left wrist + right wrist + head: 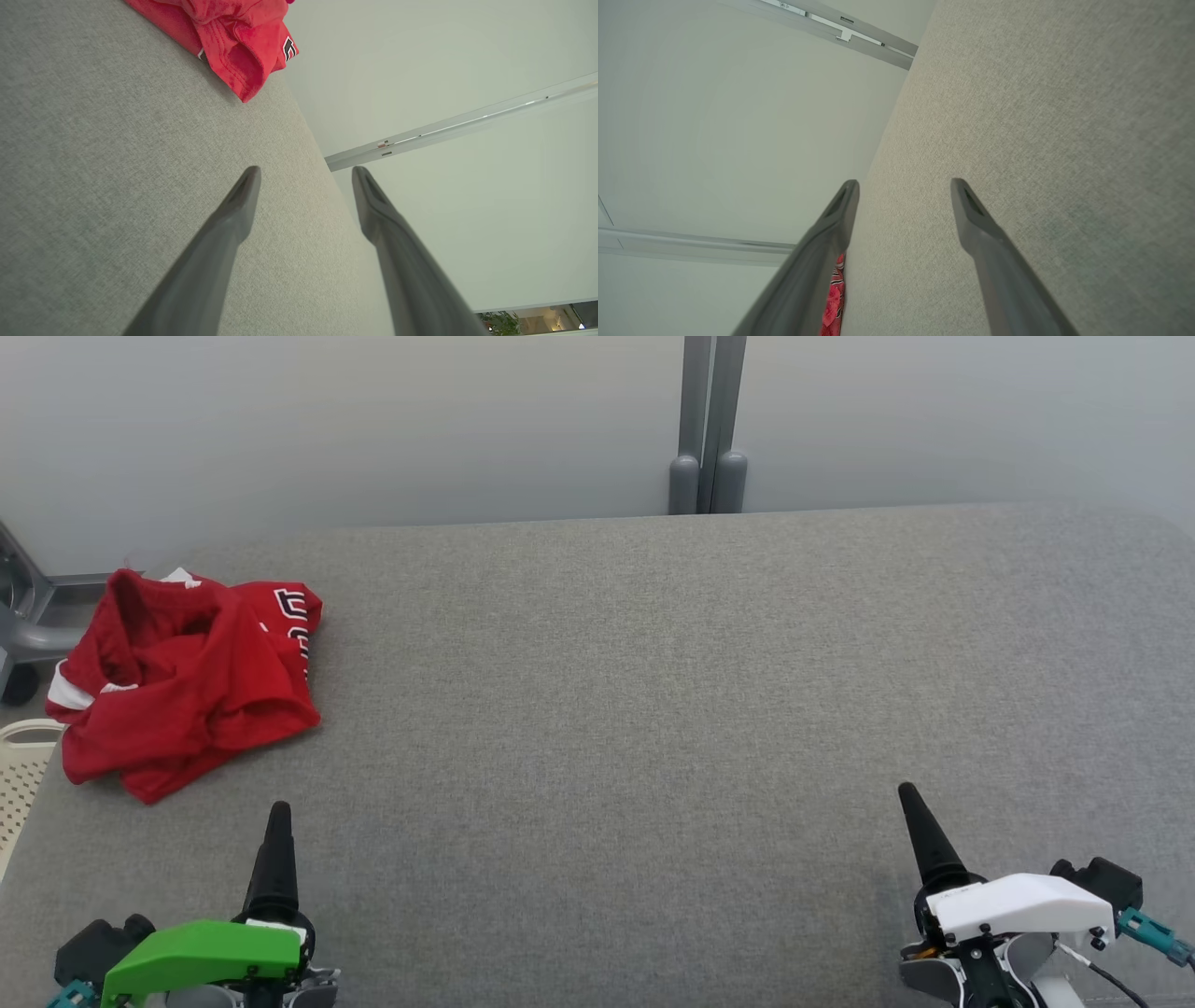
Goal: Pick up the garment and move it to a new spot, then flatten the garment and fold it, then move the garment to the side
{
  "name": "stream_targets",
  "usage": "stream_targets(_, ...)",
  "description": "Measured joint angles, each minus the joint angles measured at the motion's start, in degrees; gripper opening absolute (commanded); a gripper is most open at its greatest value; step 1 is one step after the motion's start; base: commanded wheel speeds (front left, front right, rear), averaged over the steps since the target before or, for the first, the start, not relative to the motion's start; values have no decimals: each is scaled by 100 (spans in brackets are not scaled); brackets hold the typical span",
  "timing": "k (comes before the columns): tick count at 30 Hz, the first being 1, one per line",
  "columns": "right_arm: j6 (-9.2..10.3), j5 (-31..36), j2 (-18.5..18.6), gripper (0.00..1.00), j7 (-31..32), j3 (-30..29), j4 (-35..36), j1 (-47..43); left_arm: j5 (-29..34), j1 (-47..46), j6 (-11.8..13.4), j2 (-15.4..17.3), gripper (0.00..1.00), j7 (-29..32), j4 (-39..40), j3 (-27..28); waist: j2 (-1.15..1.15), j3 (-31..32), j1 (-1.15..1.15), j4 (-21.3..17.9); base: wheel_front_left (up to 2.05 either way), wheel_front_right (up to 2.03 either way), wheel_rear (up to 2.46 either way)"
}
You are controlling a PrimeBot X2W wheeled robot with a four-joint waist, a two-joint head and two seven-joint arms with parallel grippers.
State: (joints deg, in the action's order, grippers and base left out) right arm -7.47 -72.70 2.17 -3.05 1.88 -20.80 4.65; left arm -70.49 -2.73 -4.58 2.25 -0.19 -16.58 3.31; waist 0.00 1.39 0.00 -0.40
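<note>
Seen from my remote station through the head camera: a red garment (182,677) with white trim and black-and-white lettering lies in a crumpled heap on the gray fabric-covered table (653,709). It sits at about ten o'clock on the surface, close to the left edge and the far corner.

The left gripper (279,817), under its green cover, rests at seven o'clock. The right gripper (910,798), under its white cover, rests at five o'clock. They are well apart from each other. The garment lies at about eleven o'clock from the left gripper, near it but not touching.

In the left wrist view I see that gripper's two dark fingers (243,196) spread wide with nothing between them, and the red cloth lies beyond them at eleven o'clock. In the right wrist view its fingers (971,210) also stand wide and hold nothing. A sliver of red shows past the left finger at about seven o'clock.

A gray post (708,429) rises against the pale wall at twelve o'clock, behind the table. A cream perforated basket (23,775) stands off the table's left edge at nine o'clock, and a gray stand base (28,616) sits above it.
</note>
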Motion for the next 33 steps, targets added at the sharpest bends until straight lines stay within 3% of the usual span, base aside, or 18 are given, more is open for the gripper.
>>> stream_targets(18, 0, 3053, 18, 100, -172, -190, -227, 282, 2440, -2, 383, 244, 100, -402, -126, -499, 0, 75, 0, -37, 0, 0, 0)
stream_targets(33, 0, 4577, 27, 100, 23, -126, 13, 308, 3533, -193, 614, 388, 100, -552, -398, -803, 0, 107, 0, 3, 0, 0, 0)
